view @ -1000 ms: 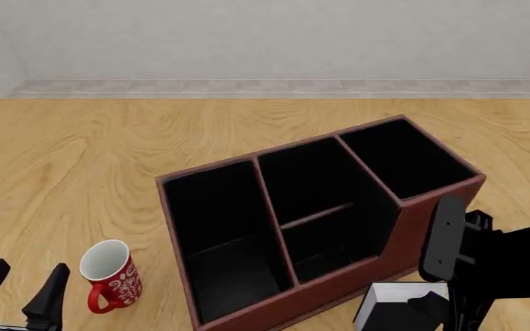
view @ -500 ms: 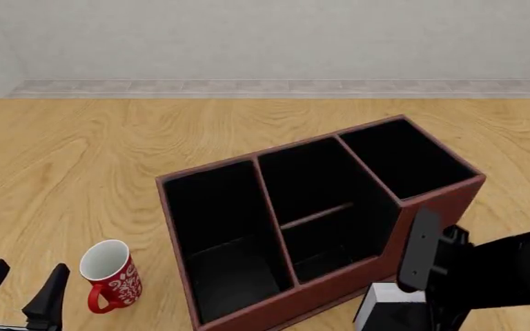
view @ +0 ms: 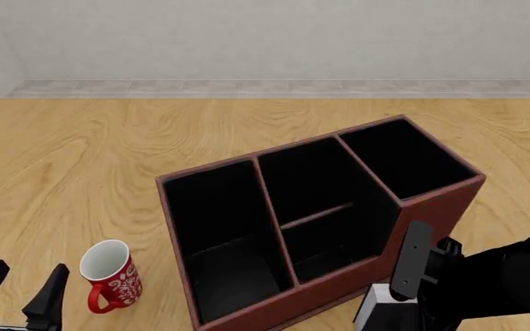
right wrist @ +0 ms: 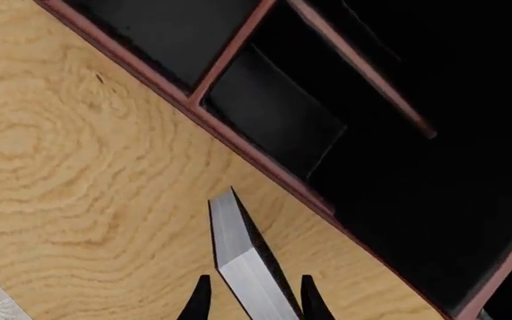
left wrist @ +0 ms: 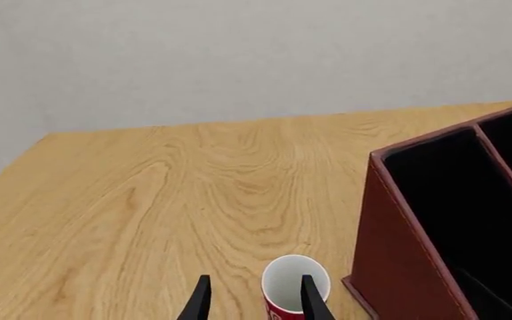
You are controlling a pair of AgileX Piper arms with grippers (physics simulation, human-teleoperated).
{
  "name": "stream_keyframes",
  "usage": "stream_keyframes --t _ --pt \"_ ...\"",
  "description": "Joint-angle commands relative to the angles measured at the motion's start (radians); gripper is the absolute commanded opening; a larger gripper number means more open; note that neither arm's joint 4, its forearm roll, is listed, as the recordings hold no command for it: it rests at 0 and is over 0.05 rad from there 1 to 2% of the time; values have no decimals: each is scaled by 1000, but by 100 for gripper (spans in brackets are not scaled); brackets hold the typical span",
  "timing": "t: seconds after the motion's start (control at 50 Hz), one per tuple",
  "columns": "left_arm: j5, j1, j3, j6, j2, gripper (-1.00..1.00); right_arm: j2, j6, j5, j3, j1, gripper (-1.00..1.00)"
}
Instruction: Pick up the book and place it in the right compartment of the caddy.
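Our right tool (right wrist: 251, 303), fingers parted, straddles the book (right wrist: 243, 263); stiff and hefty, we'd pinch across its covers.

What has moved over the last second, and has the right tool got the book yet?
The right tool slid leftward and lower in the front view, over the thick black book with white page edges; its fingers now straddle the book, contact unclear. The left tool, red patterned mug and reddish-brown compartmented caddy stayed put.
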Motion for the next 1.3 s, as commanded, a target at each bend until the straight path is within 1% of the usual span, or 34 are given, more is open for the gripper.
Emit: stream_keyframes --t 0.02,0.08,0.12,0.18,0.2,0.24,0.26,0.28,0.3,0.34,0.36,0.38,0.4,0.54,0.56,0.64,0.66,0.72,0.74,0.78,0.82,0.84,0.88,0.94,0.96,1.04,1.06,1.1,1.12,1.2,1.22,1.26,1.28,1.3 --pt "2 0 0 1 0 100 18 27 -23 20 23 100" --pt "3 1 0 1 0 100 21 31 -30 25 24 100" --pt "4 0 0 1 0 100 27 44 -33 28 37 100" --pt "5 0 0 2 0 100 30 46 -36 29 35 100" --pt "6 -1 0 1 0 100 34 63 -33 29 53 100" --pt "6 1 0 1 -1 100 37 72 -35 28 60 100" --pt "6 1 0 -1 -1 100 40 86 -34 28 73 100" --pt "6 2 0 -2 -1 100 40 87 -34 31 74 -100" --pt "7 1 0 1 -1 100 40 83 -35 32 70 -100" --pt "7 2 0 -1 -1 100 48 125 -31 32 111 -100" --pt "6 3 0 0 0 100 47 116 -31 31 101 -100" --pt "6 3 0 0 0 100 51 117 -33 29 100 -100" --pt "6 1 0 -2 0 100 55 130 -32 28 114 -100" --pt "6 0 0 -2 1 100 47 127 -17 18 111 -100" --pt "7 0 0 0 1 100 46 142 -12 17 131 -100" --pt "9 1 0 -1 1 100 52 177 -5 13 167 -100" --pt "10 -1 0 -2 1 100 59 203 -3 11 193 -100" --pt "11 0 0 -1 1 100 52 220 5 11 207 -100" --pt "11 -2 0 -1 1 100 54 242 8 10 229 -100" --pt "10 0 0 -2 2 100 50 254 14 9 240 -100" --pt "12 -2 0 -4 3 100 53 279 18 7 265 -100" --pt "12 -3 0 -2 2 100 48 277 23 4 260 -100" --pt "13 -4 0 -3 3 100 41 296 34 2 279 -100" --pt "13 -3 0 -5 3 100 38 293 37 0 274 -100" --pt "14 -3 0 -4 2 100 34 310 42 2 289 -100" --pt "18 -4 0 -5 1 100 27 327 50 0 303 -100" --pt "18 -3 0 -4 1 100 27 342 53 1 318 -100" --pt "18 -6 0 -6 2 100 17 346 60 2 316 -100" --pt "17 -4 0 -5 3 100 16 358 63 2 328 -100" --pt "14 -5 0 -4 5 100 -1 369 76 2 333 -100" --pt "14 -5 0 -7 7 100 -3 386 78 3 348 -100" --pt "13 -5 0 -3 8 100 -14 373 83 3 328 -100" --pt "12 -5 0 -5 10 100 -19 387 90 0 341 -100" --pt "11 -5 0 -4 11 100 -29 384 98 -4 337 -100"
